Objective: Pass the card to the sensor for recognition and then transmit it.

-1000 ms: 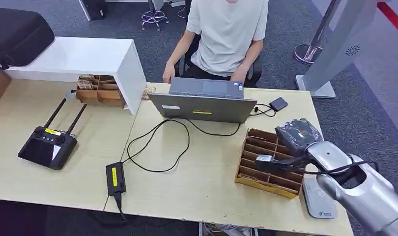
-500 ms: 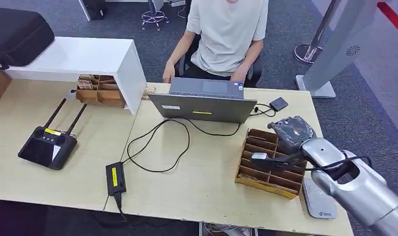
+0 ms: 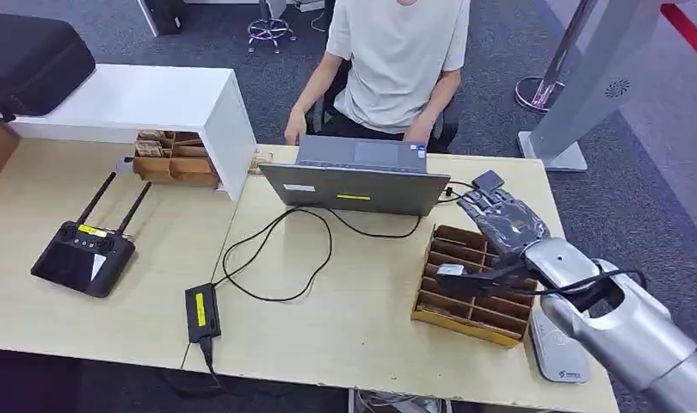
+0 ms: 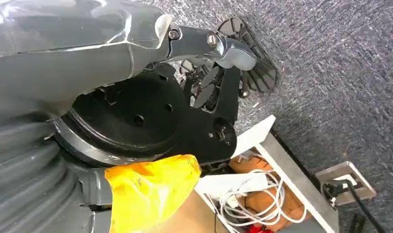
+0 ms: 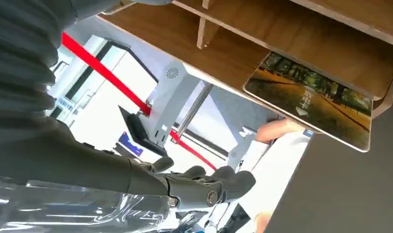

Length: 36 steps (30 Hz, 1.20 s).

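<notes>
1. Since a second ago your right hand point(image 3: 505, 219) has gone from a curled-up bundle over the wooden card rack point(image 3: 474, 288) to fingers stretched out and spread apart, holding nothing, reaching past the rack's far edge toward the laptop point(image 3: 360, 176). Nothing else on the desk has budged.
2. Biggest thing you've got is the light wood table point(image 3: 156, 292), with a person in a pale shirt point(image 3: 398, 52) sitting on the far side behind the laptop.
3. A white shelf unit point(image 3: 156, 103) sits on the table's left part, with a black case point(image 3: 31, 60) on top of it.
4. Left of centre you see a black controller with two antennas point(image 3: 85, 254), and near the front edge a black power brick point(image 3: 202, 311) whose cable loops up to the laptop.
5. The rack lies flat at the right side, right under your forearm; just beside it, at the table's right front corner, is the grey card sensor point(image 3: 558, 354).
6. The card point(image 5: 308, 99) shows up in the right wrist view: a scenic print, tucked in one of the rack's slots with one end sticking out past the divider.
7. Your left hand point(image 4: 219, 73) hangs over grey carpet; you can't tell how its fingers sit.
</notes>
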Available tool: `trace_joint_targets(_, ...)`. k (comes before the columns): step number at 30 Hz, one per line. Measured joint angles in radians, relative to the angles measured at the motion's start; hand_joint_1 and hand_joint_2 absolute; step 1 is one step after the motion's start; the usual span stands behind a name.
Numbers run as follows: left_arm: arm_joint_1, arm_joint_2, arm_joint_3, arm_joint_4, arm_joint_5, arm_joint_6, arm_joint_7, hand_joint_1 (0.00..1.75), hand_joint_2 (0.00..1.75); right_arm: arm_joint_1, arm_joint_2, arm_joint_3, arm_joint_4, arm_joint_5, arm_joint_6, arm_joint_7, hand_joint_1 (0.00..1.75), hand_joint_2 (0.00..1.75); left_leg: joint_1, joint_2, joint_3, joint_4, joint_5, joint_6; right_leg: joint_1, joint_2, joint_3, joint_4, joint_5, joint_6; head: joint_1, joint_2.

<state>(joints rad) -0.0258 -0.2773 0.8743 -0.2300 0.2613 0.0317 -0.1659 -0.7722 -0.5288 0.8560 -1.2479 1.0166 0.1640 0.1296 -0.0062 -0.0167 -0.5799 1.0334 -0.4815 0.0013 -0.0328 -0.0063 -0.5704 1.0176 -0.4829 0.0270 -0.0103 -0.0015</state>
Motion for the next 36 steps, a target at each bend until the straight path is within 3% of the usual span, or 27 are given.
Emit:
trace_joint_targets(5,-0.002,0.0,0.0,-0.001,-0.013,0.0,0.022,0.0,1.75,-0.055,0.08,0.022,0.06,0.008,0.004,0.01,0.0,1.75,0.0,-0.001,0.001,0.0,0.001,0.0,0.0,0.0,0.0,0.0,0.0,0.0,0.0,0.0)
trace_joint_targets(9,-0.002,0.0,-0.005,-0.002,-0.034,-0.002,0.03,0.0,1.75,-0.078,0.104,0.039,0.09,0.008,0.002,0.01,0.0,1.75,-0.001,-0.004,0.0,0.0,0.001,-0.001,0.0,-0.002,0.0,0.001,0.0,0.0,0.0,0.0)
trace_joint_targets(36,0.003,0.021,-0.136,-0.004,-0.206,-0.06,0.121,0.0,1.75,-0.15,0.156,0.083,0.208,0.012,0.008,0.005,0.0,1.75,-0.002,-0.005,0.0,0.0,0.001,-0.001,-0.002,-0.002,0.0,0.0,0.0,0.0,0.0,0.0)
